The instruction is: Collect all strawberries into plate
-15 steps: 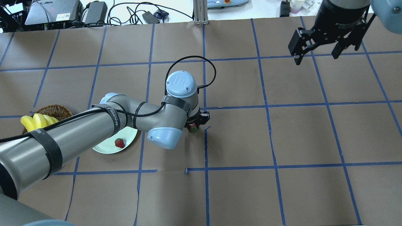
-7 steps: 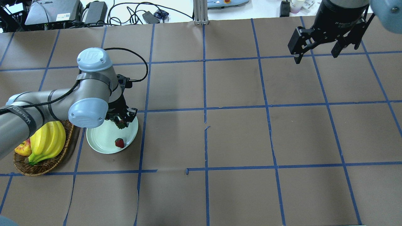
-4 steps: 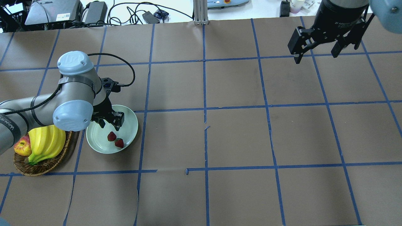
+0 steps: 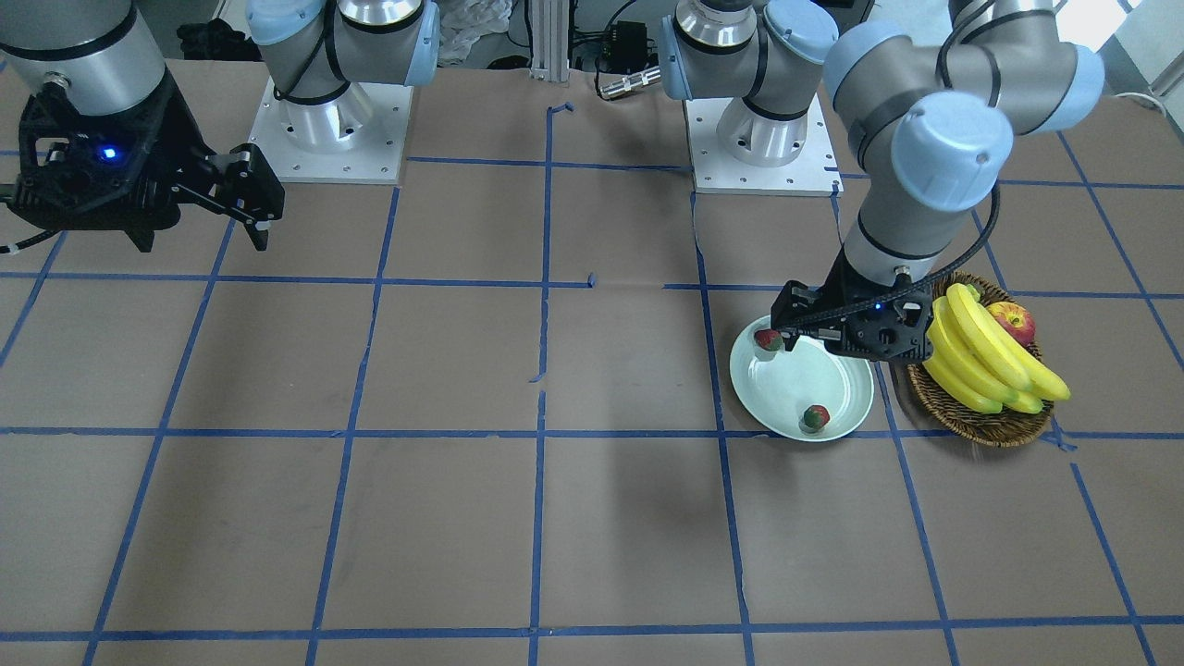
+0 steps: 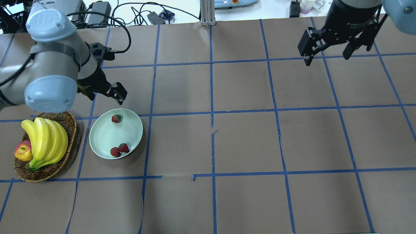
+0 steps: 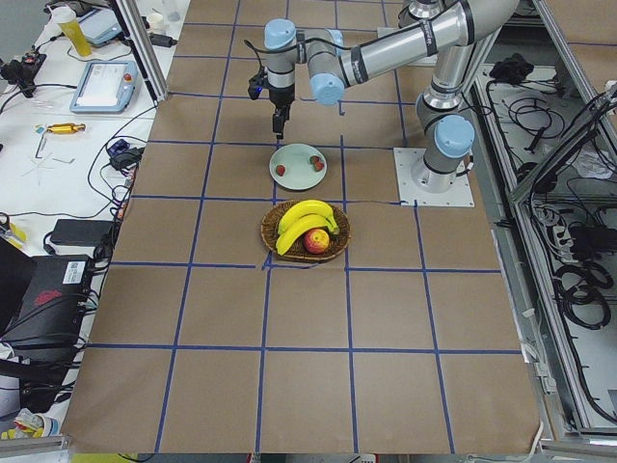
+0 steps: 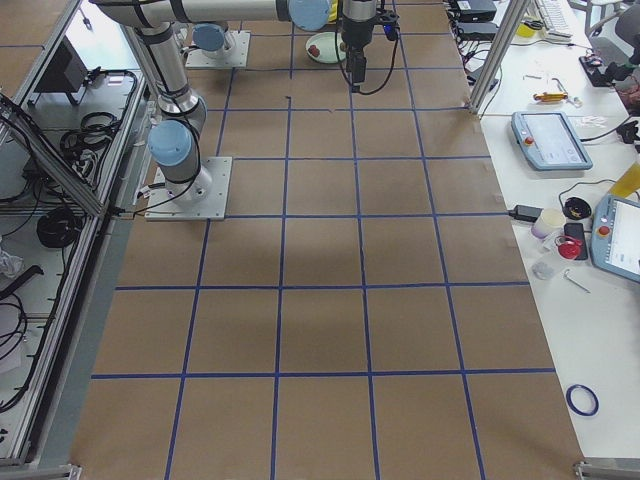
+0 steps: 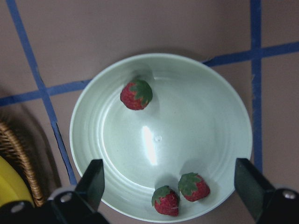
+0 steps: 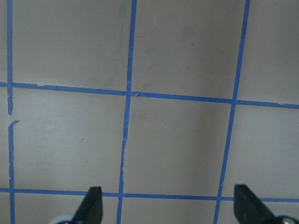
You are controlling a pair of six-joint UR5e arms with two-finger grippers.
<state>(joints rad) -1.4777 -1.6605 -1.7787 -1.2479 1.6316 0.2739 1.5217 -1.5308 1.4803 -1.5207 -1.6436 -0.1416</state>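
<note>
Three small red, green-capped strawberries (image 5: 116, 118) sit in the round pale-mint plate (image 5: 105, 136): one apart, two side by side. Left end effector (image 8: 171, 184) wide, empty, above plate. Right end effector (image 5: 326, 58) wide, empty.

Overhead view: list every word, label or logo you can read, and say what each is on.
"2F Adaptive": on the body of the right gripper; the words after it are blurred.
"UR" logo: on the left arm's joint cap, faint.
White label on the grey box beyond the table: too small to read.
</note>
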